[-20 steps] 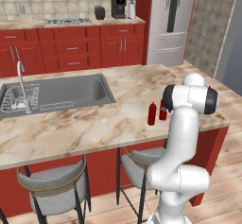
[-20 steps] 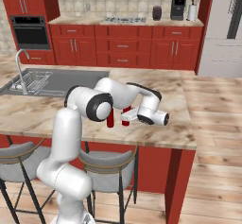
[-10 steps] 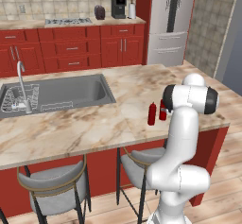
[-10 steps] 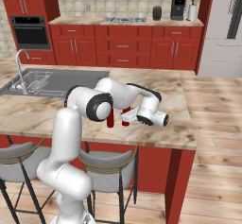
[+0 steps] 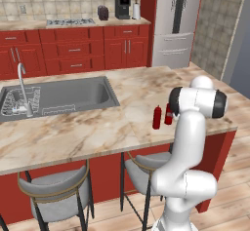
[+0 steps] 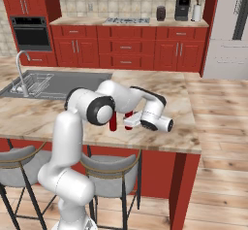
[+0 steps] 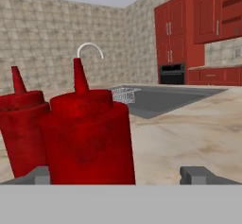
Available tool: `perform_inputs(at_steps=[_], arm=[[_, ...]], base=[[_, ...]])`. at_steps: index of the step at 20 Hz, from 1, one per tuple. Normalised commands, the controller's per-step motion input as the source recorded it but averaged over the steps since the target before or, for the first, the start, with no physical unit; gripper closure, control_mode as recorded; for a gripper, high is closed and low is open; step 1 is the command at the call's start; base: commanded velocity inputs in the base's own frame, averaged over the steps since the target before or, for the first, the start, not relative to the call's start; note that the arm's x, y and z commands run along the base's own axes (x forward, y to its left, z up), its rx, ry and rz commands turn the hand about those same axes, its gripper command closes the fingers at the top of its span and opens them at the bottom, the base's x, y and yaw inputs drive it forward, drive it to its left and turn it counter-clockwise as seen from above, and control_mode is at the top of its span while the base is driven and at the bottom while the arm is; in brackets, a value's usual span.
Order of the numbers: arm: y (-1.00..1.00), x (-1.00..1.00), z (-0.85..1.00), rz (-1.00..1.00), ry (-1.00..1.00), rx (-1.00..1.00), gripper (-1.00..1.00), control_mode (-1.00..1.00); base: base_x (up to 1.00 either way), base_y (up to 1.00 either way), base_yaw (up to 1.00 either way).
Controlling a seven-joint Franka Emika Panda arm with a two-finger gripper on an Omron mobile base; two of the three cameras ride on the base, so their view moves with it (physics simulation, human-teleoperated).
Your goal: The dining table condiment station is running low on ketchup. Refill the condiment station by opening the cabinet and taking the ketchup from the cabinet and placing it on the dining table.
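Marble dining table [image 5: 88,132], tool [image 7: 116,175] wide open — ketchup [image 7: 87,138] between fingers

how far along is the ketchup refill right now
Nearly done, it looks: two red ketchup bottles stand upright on the dining table, right of the sink. The pincer is open, its fingertips either side of the nearer bottle, gripping nothing. Probably left: backing the arm away. Which bottle came from the cabinet, I cannot tell.

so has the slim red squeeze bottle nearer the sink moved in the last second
No. The slim red squeeze bottle stands upright at the same spot on the marble island top, same gap to the steel sink.
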Motion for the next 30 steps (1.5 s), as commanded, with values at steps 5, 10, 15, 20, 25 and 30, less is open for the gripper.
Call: perform_inputs(at_steps=[5, 10, 15, 20, 25, 30], arm=[[0.0, -0.33, 0.0, 0.0, -0.05, 0.0, -1.0, -1.0], [0.0, -0.21, 0.01, 0.0, -0.06, 0.0, -1.0, -1.0], [0.0, -0.06, 0.34, 0.0, -0.11, 0.0, -1.0, -1.0], [-0.02, -0.16, 0.57, 0.0, -0.12, 0.0, -1.0, -1.0], [-0.04, -0.36, 0.51, 0.0, -0.05, 0.0, -1.0, -1.0], [0.0, -0.6, 0.52, 0.0, -0.01, 0.0, -1.0, -1.0]], base=[[0.0, 0.0, 0.0], [0.0, 0.0, 0.0], [0.0, 0.0, 0.0], [0.0, 0.0, 0.0], [0.0, 0.0, 0.0], [0.0, 0.0, 0.0]])
